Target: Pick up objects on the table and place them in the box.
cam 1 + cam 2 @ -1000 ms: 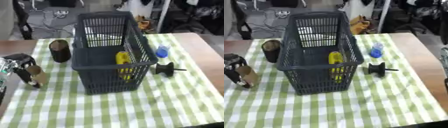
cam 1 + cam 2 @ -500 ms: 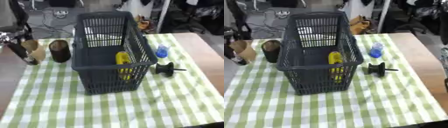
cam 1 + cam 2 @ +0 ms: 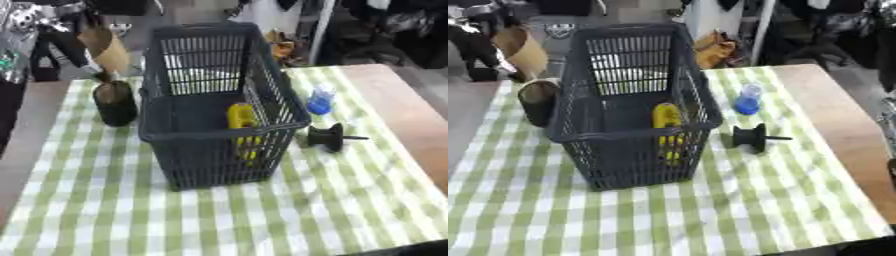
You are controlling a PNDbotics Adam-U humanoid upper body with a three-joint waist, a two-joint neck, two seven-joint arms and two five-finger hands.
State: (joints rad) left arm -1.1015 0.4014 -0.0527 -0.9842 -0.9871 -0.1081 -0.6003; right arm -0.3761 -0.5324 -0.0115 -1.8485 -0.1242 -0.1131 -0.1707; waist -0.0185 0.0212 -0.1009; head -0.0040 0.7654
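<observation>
My left hand (image 3: 42,24) is raised at the upper left, shut on a tan cone-shaped object (image 3: 106,48) that hangs above the table, just left of the basket's far corner. The dark grey plastic basket (image 3: 185,130) stands mid-table with a yellow object (image 3: 240,118) inside it. A dark cylindrical cup (image 3: 115,102) stands against the basket's left side, under the held object. On the cloth to the basket's right are a small blue bottle (image 3: 320,100) and a black spool with a pin (image 3: 331,137). Only a pale sliver at the right edge (image 3: 888,114) may be my right hand.
A green-and-white checked cloth (image 3: 219,215) covers most of the table, with bare wood on the right (image 3: 402,105) and left. Chairs and clutter stand beyond the far edge. Open cloth lies in front of the basket.
My left hand has lifted the tan object from the table's left front, up and back to beside the basket's far left corner. The other things have stayed put.
</observation>
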